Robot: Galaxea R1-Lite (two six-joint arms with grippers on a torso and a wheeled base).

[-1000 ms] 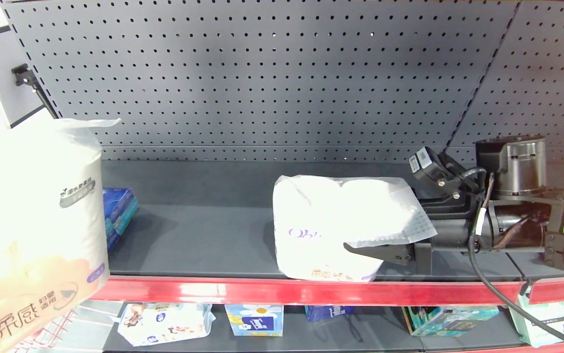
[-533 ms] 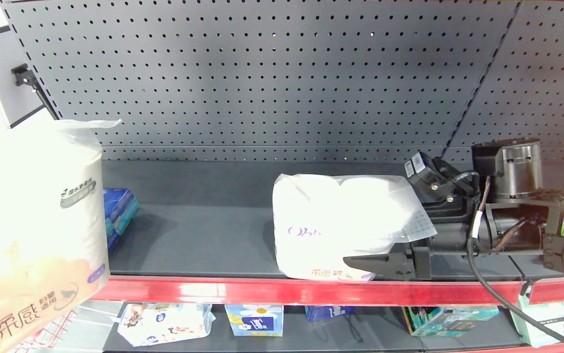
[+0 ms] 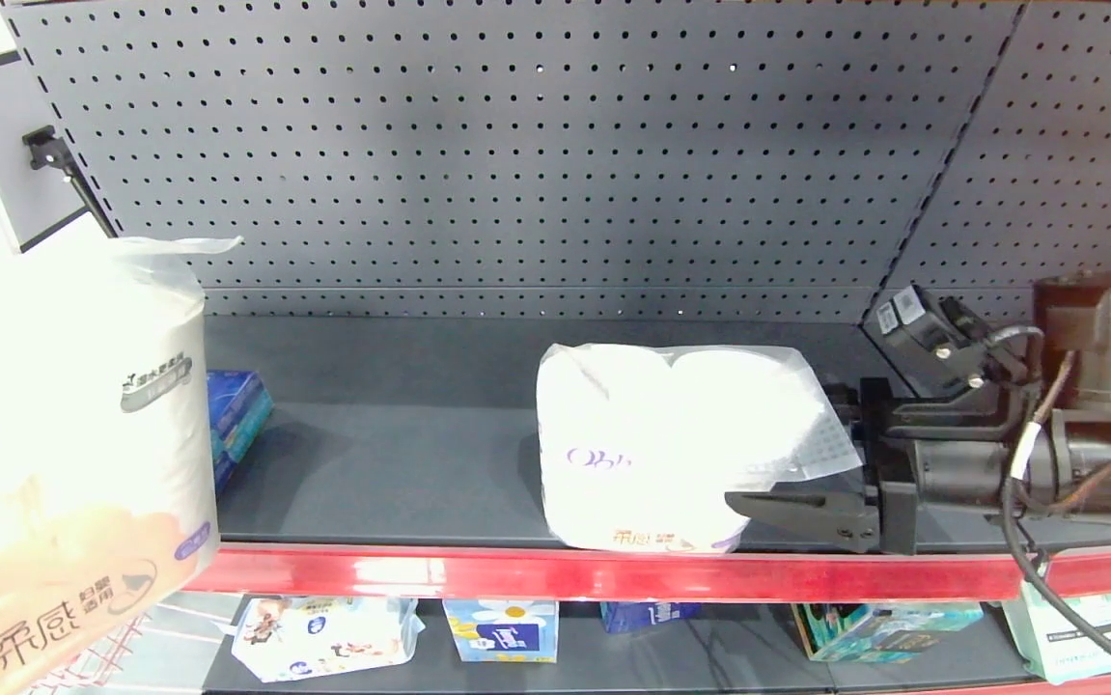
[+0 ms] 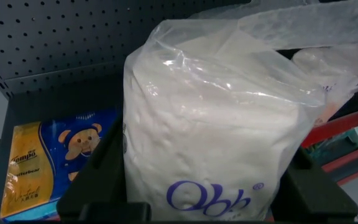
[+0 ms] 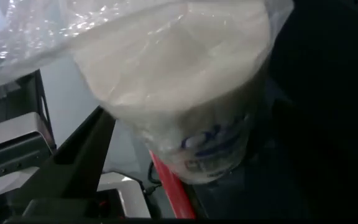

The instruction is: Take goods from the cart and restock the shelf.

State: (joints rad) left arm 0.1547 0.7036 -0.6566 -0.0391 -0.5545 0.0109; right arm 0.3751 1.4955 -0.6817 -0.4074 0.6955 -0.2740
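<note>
A grey pegboard [image 3: 516,174] backs the shelf [image 3: 401,483], whose front edge carries a red strip [image 3: 565,576]. A blue tissue box [image 3: 238,410] lies toward its left end, and small packets [image 3: 323,632] sit on the lower shelf [image 3: 758,668]. The white roll pack [image 3: 652,444] stands mid-shelf, close to the red strip. The right pincer [image 3: 787,452] is spread just beside the pack's right end, its near finger low by the pack's base under loose wrapper. The left pincer [image 4: 207,186] pinches a second roll pack [image 3: 63,454], held in front of the shelf's left end.

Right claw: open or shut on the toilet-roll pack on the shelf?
Open. Right claw straddles the toilet-roll pack, a gap showing beside its finger in the wrist view; pack rests on the shelf.
</note>
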